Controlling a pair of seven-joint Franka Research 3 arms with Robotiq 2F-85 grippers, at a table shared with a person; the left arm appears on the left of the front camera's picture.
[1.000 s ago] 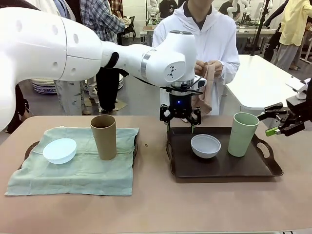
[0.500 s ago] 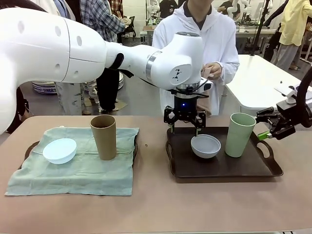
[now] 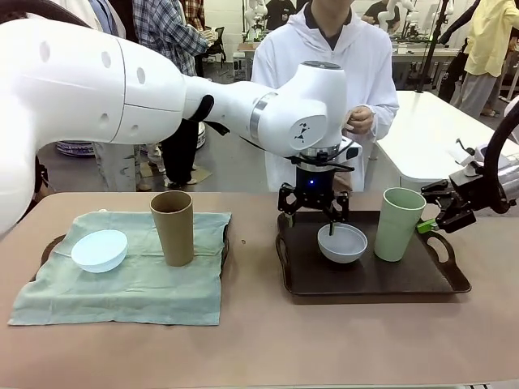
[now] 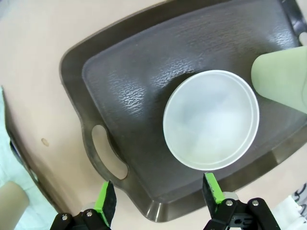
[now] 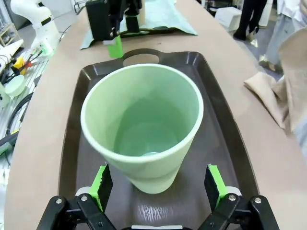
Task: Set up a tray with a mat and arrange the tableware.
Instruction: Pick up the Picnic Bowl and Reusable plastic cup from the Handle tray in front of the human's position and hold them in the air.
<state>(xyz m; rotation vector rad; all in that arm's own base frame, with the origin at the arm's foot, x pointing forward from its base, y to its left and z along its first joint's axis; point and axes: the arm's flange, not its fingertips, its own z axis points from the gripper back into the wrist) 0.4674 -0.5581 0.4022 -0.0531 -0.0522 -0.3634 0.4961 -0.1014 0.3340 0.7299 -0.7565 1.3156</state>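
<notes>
Half done: brown tumbler [image 3: 173, 227] and blue bowl [image 3: 100, 250] sit on a mat [image 3: 138, 288] left of the matless dark tray [image 3: 365, 279]. Over that tray, the open left gripper [image 3: 312, 220] hangs above the grey-white bowl [image 3: 341, 243], and the open right gripper [image 3: 434, 219] is beside the green tumbler [image 3: 401, 223].

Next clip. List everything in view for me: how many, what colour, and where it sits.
Trays: two, dark brown; right tray unlined, left tray under the mat.
Mat: one, pale green, over the left tray.
Bowls: two; blue bowl on the mat, grey-white bowl on the right tray.
Tumblers: two; brown tumbler on the mat, green tumbler on the right tray.
Table: one, tan.
People: several; one in a white hoodie, far side, others in the background.
Left gripper: open, over the grey-white bowl's far rim.
Right gripper: open, flanking the green tumbler.
</notes>
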